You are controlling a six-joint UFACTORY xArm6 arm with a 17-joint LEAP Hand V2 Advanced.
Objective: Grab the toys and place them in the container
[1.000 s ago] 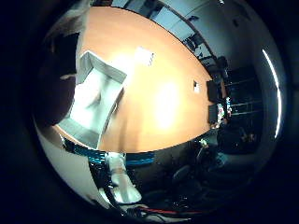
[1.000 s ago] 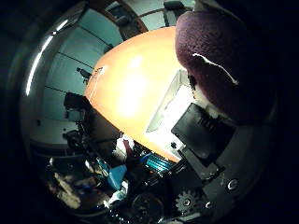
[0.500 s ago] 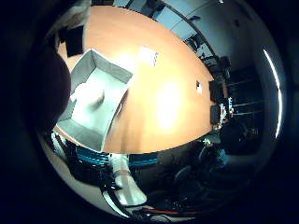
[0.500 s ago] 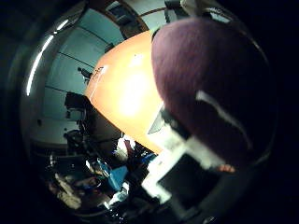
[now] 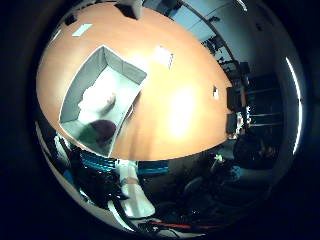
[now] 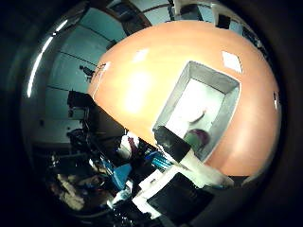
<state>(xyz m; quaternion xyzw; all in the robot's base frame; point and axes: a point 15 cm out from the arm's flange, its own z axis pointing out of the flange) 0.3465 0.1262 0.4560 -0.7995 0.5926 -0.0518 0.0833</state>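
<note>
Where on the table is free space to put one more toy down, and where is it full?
The orange table is bare on the wide stretch between the grey container and the far edge, apart from a white paper. Inside the container, the end with the purple toy and pale toy is crowded.

Tabletop [image 5: 190,65]: smooth orange-brown laminate or varnished wood, semi-gloss, w/ bright light glare patches near middle. Container [image 5: 121,67]: grey-white box, thin flat walls, matt, looks like cardboard or stiff plastic; can't tell which. Inside: purple toy [image 5: 102,131] w/ soft, fuzzy, matt look, prob. plush cloth; pale toy [image 5: 97,101] smooth, washed out by light, material unclear; purple toy's green part [image 6: 193,140] matt, too small to judge. White sheet [image 5: 163,55] on tabletop beyond container: flat, matt, paper-like. Robot hand [image 6: 187,156]: hard moulded plastic, white parts slightly shiny, black parts matt.
</note>
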